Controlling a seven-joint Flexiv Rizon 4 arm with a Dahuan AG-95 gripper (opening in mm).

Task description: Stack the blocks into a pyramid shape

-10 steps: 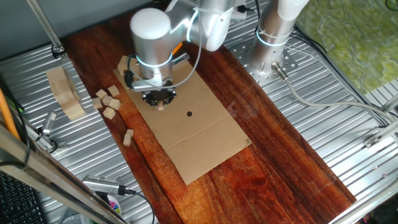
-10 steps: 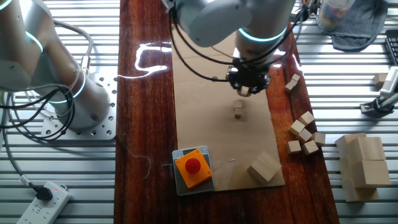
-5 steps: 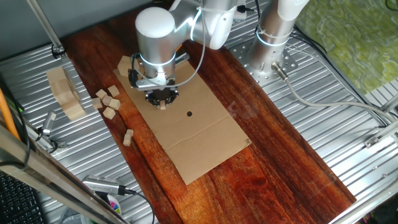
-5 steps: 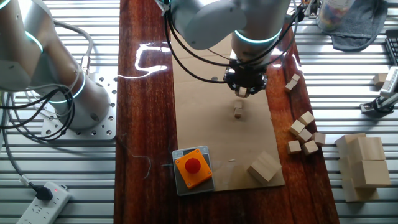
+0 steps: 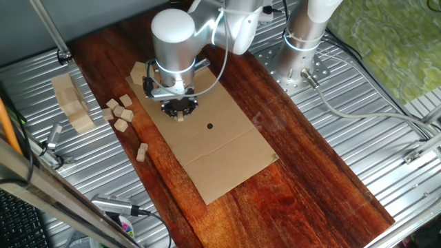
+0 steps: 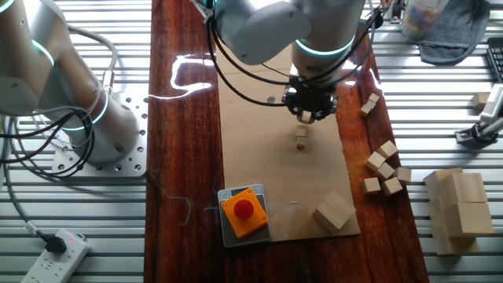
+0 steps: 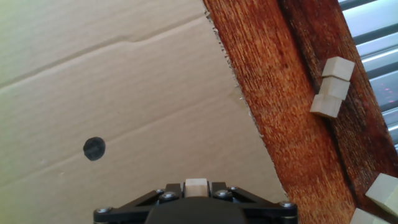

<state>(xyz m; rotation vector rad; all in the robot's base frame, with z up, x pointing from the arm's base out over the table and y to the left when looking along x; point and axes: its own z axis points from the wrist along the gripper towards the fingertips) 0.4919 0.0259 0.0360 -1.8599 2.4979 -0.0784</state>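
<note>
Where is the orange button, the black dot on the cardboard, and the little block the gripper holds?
orange button (image 6: 244,209), the other fixed view, red cap.
black dot (image 7: 94,149), hand view, its middle.
little block (image 7: 196,186), hand view, top face between the fingers.

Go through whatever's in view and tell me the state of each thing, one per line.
End effector: shut on a small block, above the cardboard.
Held block: clamped between the fingers, off the surface.
Cardboard sheet: lying flat on the table.
Block on the cardboard: resting alone, untouched.
Loose blocks: scattered beside the cardboard, unstacked.
Orange button: not pressed by anything.
</note>
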